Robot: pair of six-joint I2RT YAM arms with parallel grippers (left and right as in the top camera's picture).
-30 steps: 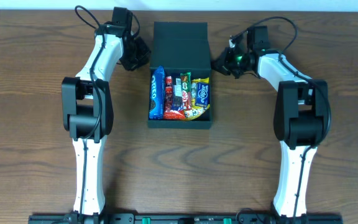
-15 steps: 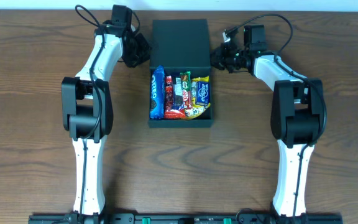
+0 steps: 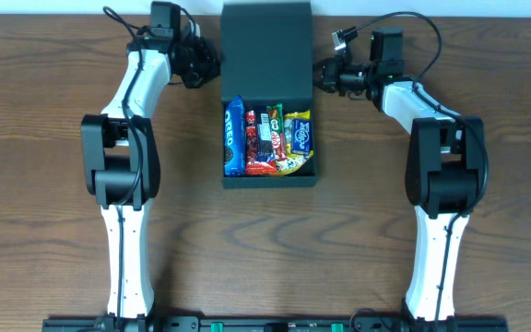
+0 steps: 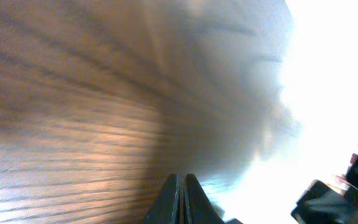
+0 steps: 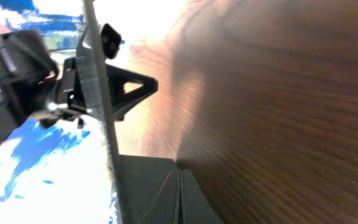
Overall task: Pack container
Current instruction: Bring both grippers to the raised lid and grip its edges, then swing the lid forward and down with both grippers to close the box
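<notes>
— Nearest us, the dark teal-black, matte, square cardboard container (image 3: 270, 179) sits in the middle of the brown wood-grain counter (image 3: 44, 138). Its tray is filled with glossy snack packets (image 3: 267, 138) laid side by side, a blue one on the left arm's side.

— So we judge the filling done, and closing is the step in hand.

— We agree. Beyond the tray, the flat hinged flap lid (image 3: 265, 41) stands at the far side. From the right wrist we see its thin card edge nearly upright.

— And the tools?

— The left tool (image 3: 199, 66) is just beside the lid's left edge and the right tool (image 3: 324, 76) just beside its right. Both are pinched together, holding nothing. We cannot tell whether either touches the card.

— Then next we'd tip the stiff flap toward us evenly from both sides, so it folds at the hinge and lands square over the packets.
</notes>
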